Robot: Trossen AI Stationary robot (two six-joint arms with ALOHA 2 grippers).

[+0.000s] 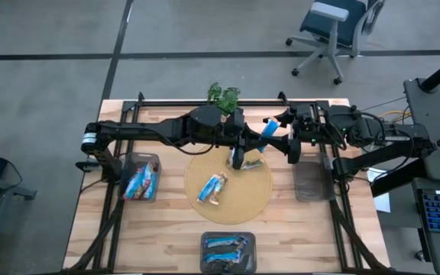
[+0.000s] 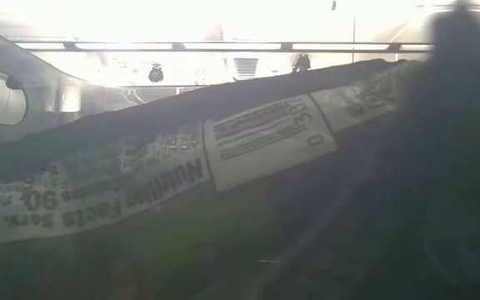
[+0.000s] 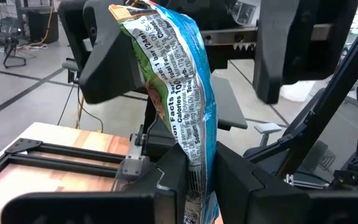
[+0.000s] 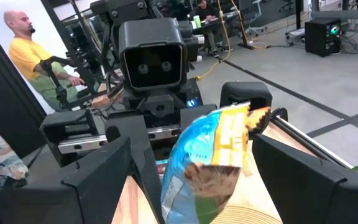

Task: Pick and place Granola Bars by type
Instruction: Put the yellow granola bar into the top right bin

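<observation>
Standing upright, granola bar (image 3: 185,106) clamped in left end effector (image 3: 197,186), between right end effector (image 4: 191,180) fingers.

Even overhead light in high view, soft shadows on table (image 1: 166,229). Low view blocked by a blurred, backlit wrapper (image 2: 182,167), ceiling glare blown out. Wrist views sharp, near fingers (image 3: 135,199) soft.
</observation>
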